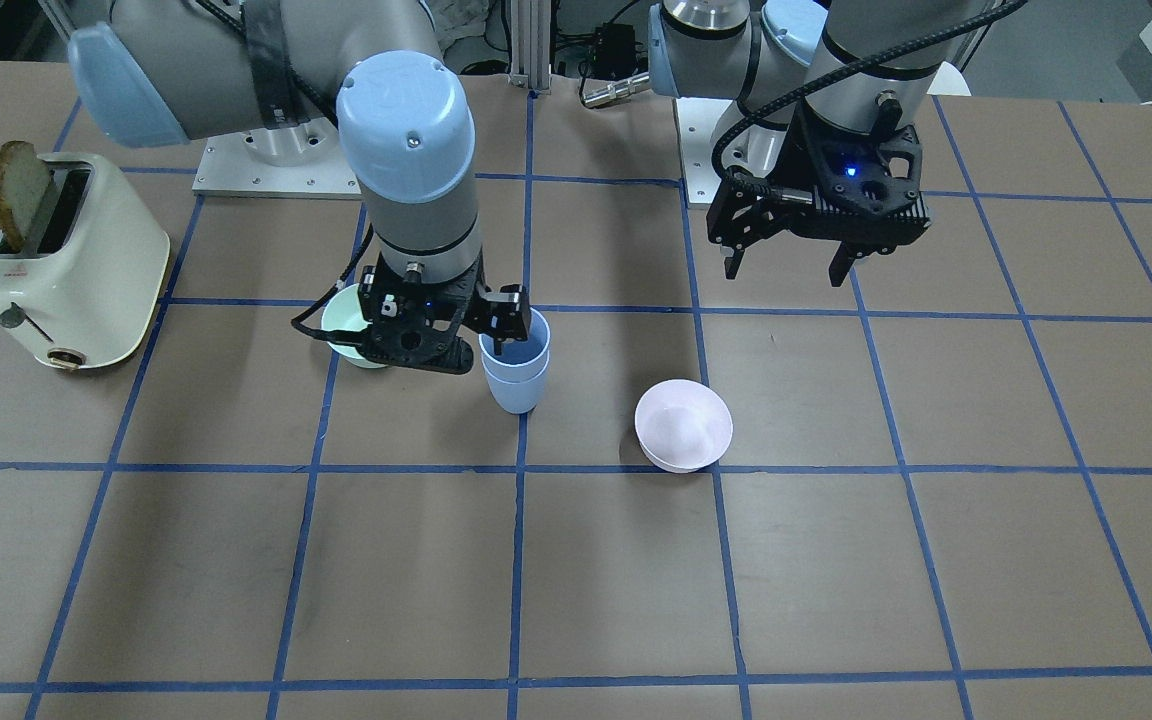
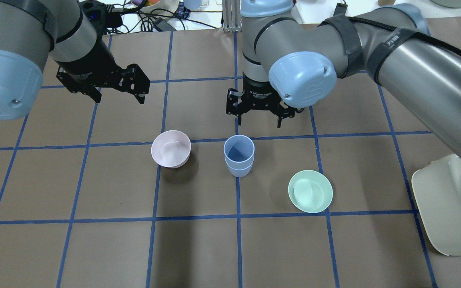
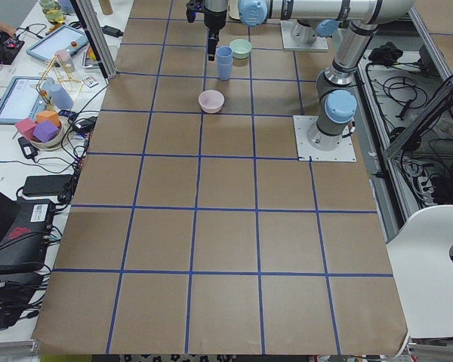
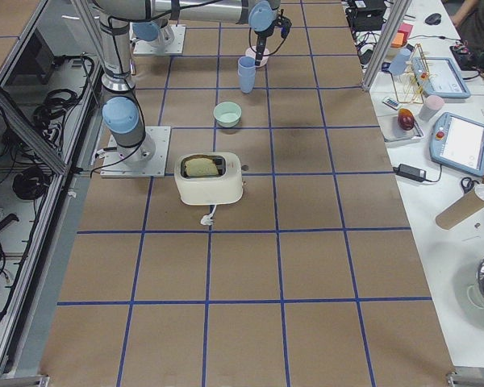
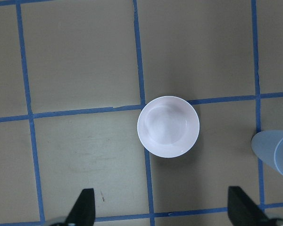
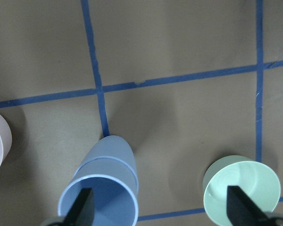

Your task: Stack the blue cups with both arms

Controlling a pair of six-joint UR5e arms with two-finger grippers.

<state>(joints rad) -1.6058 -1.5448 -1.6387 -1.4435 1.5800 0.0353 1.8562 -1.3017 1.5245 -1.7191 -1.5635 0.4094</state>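
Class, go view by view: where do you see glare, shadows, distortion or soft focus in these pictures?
Overhead exterior: a bright glare streak runs along the right arm; a soft shadow spreads from the pink bowl. Right wrist-mounted: the stacked cups, near the lens, look stretched and leaning. Left wrist-mounted: the cups are cropped at the right edge and soft.

- Right hand [image 2: 259,120] points straight down, fingers spread wide and empty, close by the stacked blue cups [image 2: 238,160].
- Left hand [image 2: 118,98] hangs raised, fingers spread and empty, well apart from those cups.
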